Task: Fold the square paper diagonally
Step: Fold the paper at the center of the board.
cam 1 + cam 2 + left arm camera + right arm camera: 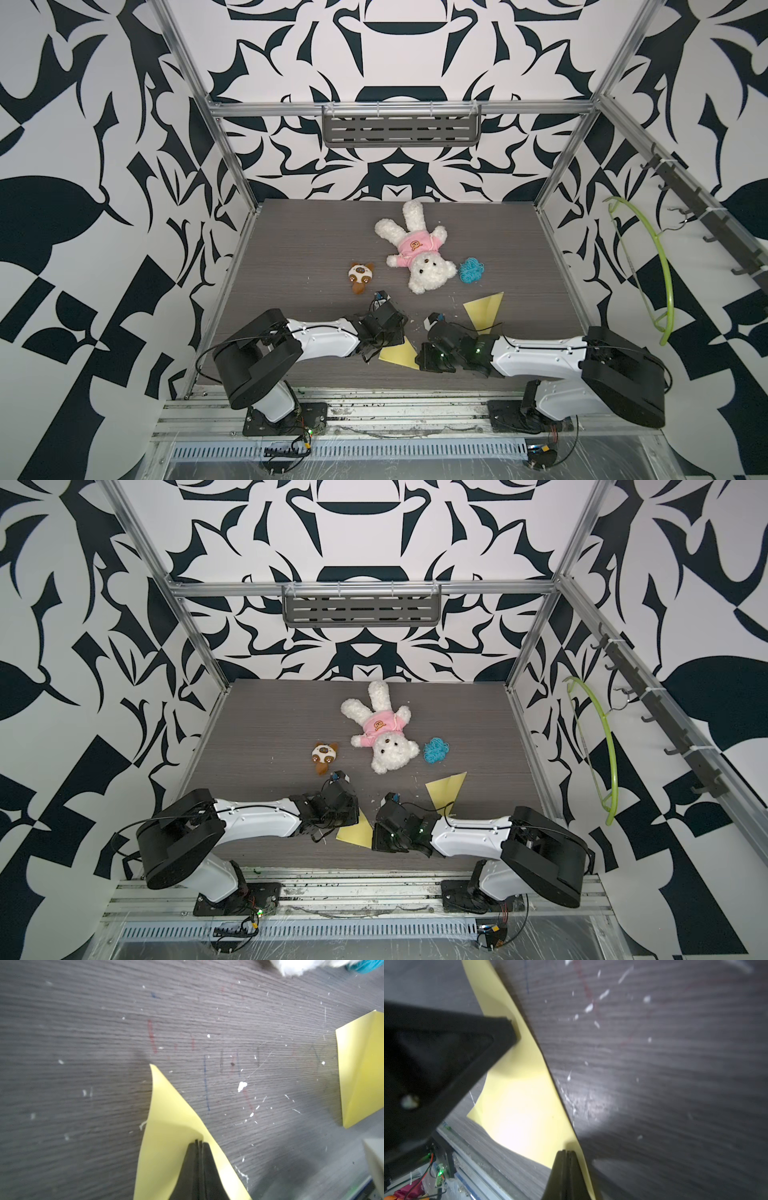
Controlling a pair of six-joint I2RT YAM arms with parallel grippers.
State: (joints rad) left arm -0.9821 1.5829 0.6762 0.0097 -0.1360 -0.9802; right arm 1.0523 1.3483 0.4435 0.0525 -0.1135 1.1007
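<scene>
Jaws shut and pressed down on the yellow paper (166,1118) — left gripper (199,1144) and right gripper (566,1153) both — teddy (424,272) shirt shows a bear-face patch.

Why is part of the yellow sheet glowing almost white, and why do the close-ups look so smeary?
Right wrist view: glare washes out the middle of the yellow paper, with a sheen on the table beside it. Left wrist view: the table grain smears towards the edges. Both top views: sharp, but the wide lens splays the frame bars.
</scene>
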